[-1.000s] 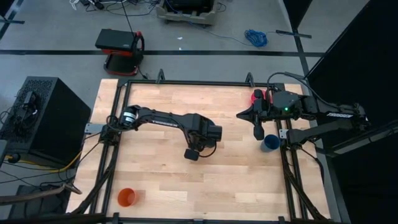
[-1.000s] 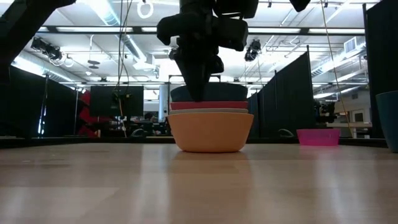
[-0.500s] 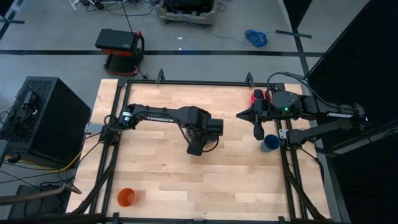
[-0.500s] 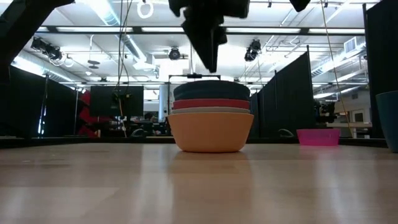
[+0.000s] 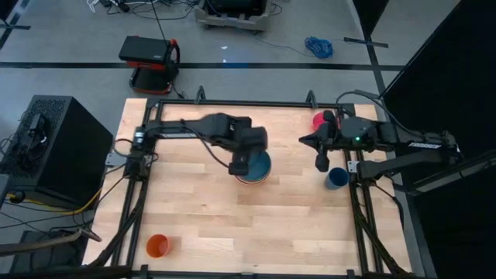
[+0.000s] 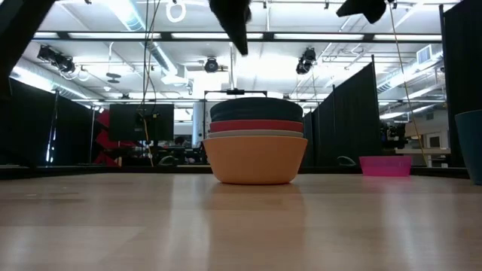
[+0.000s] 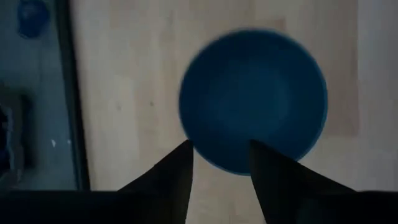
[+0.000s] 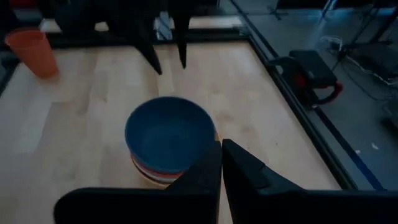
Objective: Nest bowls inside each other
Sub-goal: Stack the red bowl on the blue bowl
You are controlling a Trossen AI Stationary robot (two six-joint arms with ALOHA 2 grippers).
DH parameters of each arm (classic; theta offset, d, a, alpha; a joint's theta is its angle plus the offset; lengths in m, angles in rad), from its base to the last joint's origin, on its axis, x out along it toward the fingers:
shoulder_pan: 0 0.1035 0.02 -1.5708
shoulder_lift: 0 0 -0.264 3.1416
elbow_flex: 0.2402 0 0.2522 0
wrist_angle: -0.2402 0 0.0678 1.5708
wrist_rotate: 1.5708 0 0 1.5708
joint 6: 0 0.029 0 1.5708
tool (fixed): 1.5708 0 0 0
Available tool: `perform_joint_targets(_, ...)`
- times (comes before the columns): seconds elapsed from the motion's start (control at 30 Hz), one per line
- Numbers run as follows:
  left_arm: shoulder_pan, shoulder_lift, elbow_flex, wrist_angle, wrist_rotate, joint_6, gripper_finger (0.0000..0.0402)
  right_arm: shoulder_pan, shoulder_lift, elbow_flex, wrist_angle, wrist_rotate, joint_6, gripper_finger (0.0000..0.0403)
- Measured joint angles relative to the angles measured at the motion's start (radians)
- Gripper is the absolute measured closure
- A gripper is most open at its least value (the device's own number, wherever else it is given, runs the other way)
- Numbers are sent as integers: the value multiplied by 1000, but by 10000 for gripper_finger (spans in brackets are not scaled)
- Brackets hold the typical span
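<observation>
Four bowls stand nested in a stack (image 5: 256, 168) mid-table: orange (image 6: 254, 159) at the bottom, then pale (image 6: 254, 134), red (image 6: 254, 126), and teal-blue (image 6: 256, 110) on top. The pink bowl (image 6: 385, 165) sits apart at the far right, partly under my right arm. My left gripper (image 7: 221, 149) hangs open above the stack's left rim (image 5: 239, 165), with nothing between its fingers. My right gripper (image 8: 221, 152) is shut and held high at the right, above the table (image 5: 322, 164).
A dark-blue cup (image 5: 336, 178) stands by the right edge just below my right gripper. An orange cup (image 5: 158, 246) stands near the front left corner. A black frame rail (image 5: 232, 102) borders the table. Bare wood lies in front of the stack.
My left gripper has risen from the teal-blue bowl's rim to well above the stack and drawn back toward the table's far edge, leaving the bowl on top. The stack has stayed in place. My right gripper has dipped a little.
</observation>
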Motion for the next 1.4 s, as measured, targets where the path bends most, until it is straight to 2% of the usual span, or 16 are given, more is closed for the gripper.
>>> perform_joint_targets(0.1, 1, -102, -119, 112, -15, -11, 280, -29, -60, -66, 30, 12, 24, 403)
perform_joint_targets(0.6, -2, -565, -796, 676, -18, -96, 307, -368, -120, -198, -47, 161, 124, 403)
perform_joint_targets(0.73, -4, -588, -827, 690, -18, -126, 306, -501, -51, -199, -68, 85, 125, 403)
perform_joint_targets(0.83, -9, -588, -828, 691, -15, -133, 302, -597, 4, -199, -76, -23, 119, 392)
perform_joint_targets(1.07, -11, -587, -828, 691, -10, -136, 291, -733, 119, -199, -84, -242, 76, 308)
perform_joint_targets(1.4, -10, -586, -828, 690, -9, -137, 297, -799, 260, -198, -135, -283, 38, 232)
